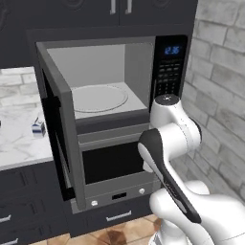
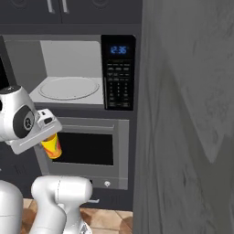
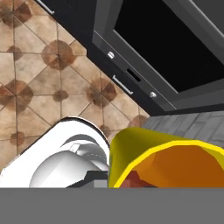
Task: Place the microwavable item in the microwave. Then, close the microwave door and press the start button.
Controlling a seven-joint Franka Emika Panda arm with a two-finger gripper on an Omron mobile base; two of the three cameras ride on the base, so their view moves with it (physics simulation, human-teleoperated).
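Observation:
The microwave [image 1: 95, 62] stands open, and its microwave door [image 1: 60, 129] is swung out to the left, edge-on to me. Inside lies a round white turntable [image 1: 98, 98], bare. The black keypad panel [image 2: 118, 73] with a blue display is on the right side. My gripper [image 2: 45, 132] hangs below the cavity, in front of the oven window, shut on the microwavable item [image 2: 51, 146], a small yellow cup with a red-orange mark. In the hand view the yellow cup [image 3: 166, 162] fills the lower right, close to the camera.
A grey oven [image 1: 112, 162] with a dark window sits directly under the microwave. A marble counter [image 1: 19, 139] to the left carries a small white-and-blue carton [image 1: 38, 127]. A brick wall [image 1: 220, 72] closes the right side. Brown tiled floor [image 3: 39, 87] lies below.

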